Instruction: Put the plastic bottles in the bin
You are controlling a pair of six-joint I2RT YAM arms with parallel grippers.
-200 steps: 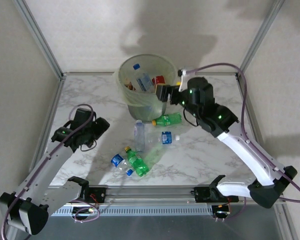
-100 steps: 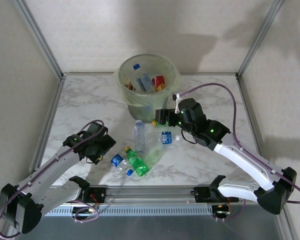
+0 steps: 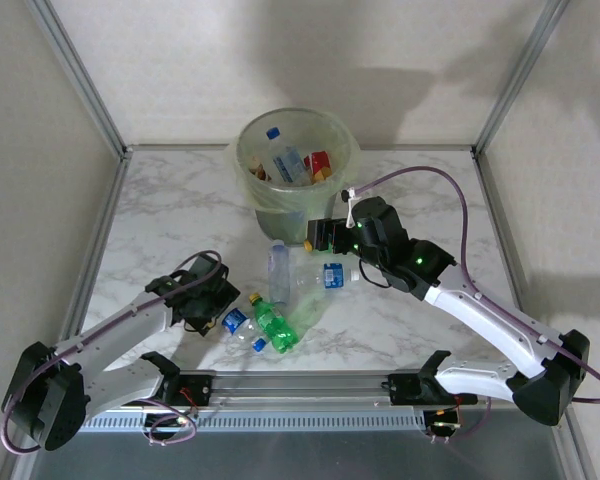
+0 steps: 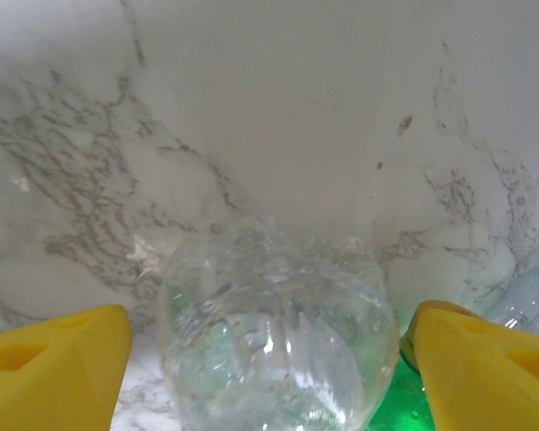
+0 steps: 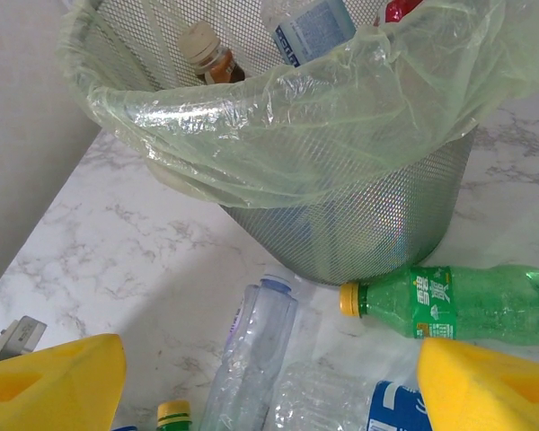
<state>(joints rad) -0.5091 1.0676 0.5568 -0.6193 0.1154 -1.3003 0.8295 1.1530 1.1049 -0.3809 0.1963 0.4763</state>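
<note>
**Both grippers open over the loose bottles**

The bin (image 3: 280,212) stands at the far middle of the tabletop (image 3: 175,200), and some bottles are already inside it. Other plastic bottles (image 3: 278,268) lie between it and the near edge. The left gripper (image 4: 269,364) is low, and its yellow fingers (image 4: 58,368) are spread on both sides of a clear bottle (image 4: 274,314) without touching it. The right gripper (image 5: 269,377) hangs empty with its fingers apart, just before the bin, above a green bottle (image 5: 454,301) with a yellow cap.
</note>
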